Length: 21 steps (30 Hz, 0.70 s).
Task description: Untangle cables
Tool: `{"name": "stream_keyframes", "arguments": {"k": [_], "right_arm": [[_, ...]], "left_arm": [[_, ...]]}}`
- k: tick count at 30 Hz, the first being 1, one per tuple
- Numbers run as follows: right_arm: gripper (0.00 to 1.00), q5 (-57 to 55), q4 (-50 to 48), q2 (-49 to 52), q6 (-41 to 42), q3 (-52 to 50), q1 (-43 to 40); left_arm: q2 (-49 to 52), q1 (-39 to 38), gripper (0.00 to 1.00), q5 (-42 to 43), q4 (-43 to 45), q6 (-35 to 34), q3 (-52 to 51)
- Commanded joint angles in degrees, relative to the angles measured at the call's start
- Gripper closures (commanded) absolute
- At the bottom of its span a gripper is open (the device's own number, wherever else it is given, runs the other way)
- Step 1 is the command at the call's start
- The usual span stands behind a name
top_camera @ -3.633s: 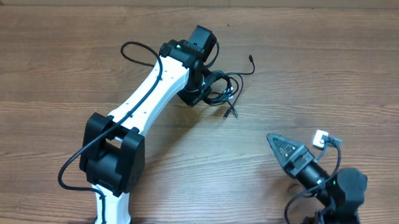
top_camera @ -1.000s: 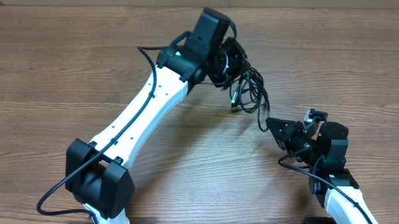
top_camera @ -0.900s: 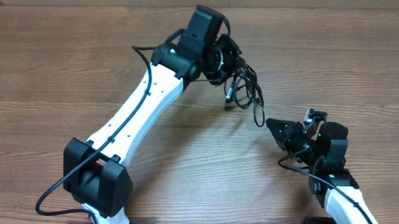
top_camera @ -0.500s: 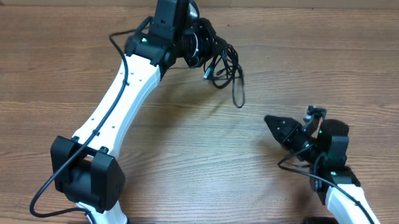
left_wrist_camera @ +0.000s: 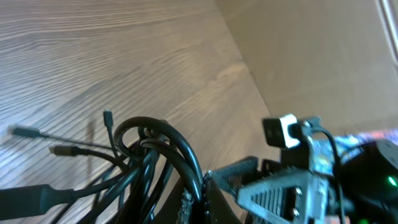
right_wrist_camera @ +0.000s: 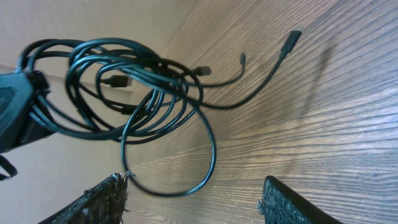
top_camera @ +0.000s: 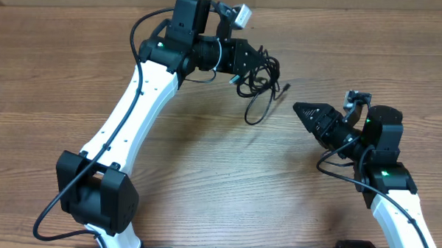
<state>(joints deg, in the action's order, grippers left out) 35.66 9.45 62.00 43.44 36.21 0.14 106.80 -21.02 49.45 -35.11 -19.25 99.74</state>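
The cables are thin black cords in one tangled bunch, hanging above the wooden table from my left gripper, which is shut on them. One long loop droops lowest, and a plug end sticks out to the right. In the left wrist view the cords are pinched between the fingers of my left gripper. My right gripper points at the bunch from the right, a short gap away. Its view shows the right gripper open, with the hanging cables' loop just beyond the fingertips and nothing between them.
The wooden table runs under both arms. A thicker black wire arcs off the left arm. A beige wall stands behind the table's far edge. The right arm's body is at the front right.
My left gripper has swung the bunch toward the far edge, then turned so the cords hang to the right. My right gripper has narrowed and moved level toward the bunch.
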Motion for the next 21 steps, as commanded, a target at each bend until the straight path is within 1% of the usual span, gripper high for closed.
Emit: {"name": "stream_keyframes", "arguments": {"k": [1,2,5,6,8,9,12,14,19,21], "right_arm": [[0.33,-2.51,-0.33,-0.07,-0.52,0.98,0.17],[0.32,-3.32,-0.35,0.15,-0.61,0.98,0.17],[0.32,-3.37,-1.6,1.16,-4.46,0.98,0.17],[0.32,-2.78,-2.36,1.62,-6.34,0.98,0.17],[0.3,-1.79,-3.61,2.16,-9.84,0.98,0.17],[0.29,-1.29,-5.09,2.67,-13.42,0.98,0.17],[0.28,-1.25,-7.37,3.48,-18.23,0.98,0.17],[0.27,-1.05,-8.61,4.13,-18.69,0.98,0.2],[0.27,4.92,-12.2,6.21,-19.06,0.98,0.66],[0.27,6.69,-13.14,6.88,-23.5,0.98,1.99]], "left_arm": [[-2.75,-0.37,0.96,9.16,0.24,3.41,1.36],[-2.75,-0.37,0.96,10.38,0.28,2.64,1.36],[-2.75,-0.37,0.96,12.59,0.52,-0.94,1.36],[-2.75,-0.37,0.96,12.59,0.55,-2.99,1.36],[-2.75,-0.37,0.96,12.74,0.5,-4.44,1.36],[-2.75,-0.42,0.96,14.14,0.66,-5.03,1.36],[-2.75,-0.46,0.96,16.85,1.64,-7.65,1.36],[-2.75,-0.46,0.96,16.85,2.14,-9.6,1.36],[-2.75,-0.79,0.96,16.39,2.47,-9.75,1.36],[-2.75,-1.16,0.96,16.31,2.54,-10.75,1.36]]}}
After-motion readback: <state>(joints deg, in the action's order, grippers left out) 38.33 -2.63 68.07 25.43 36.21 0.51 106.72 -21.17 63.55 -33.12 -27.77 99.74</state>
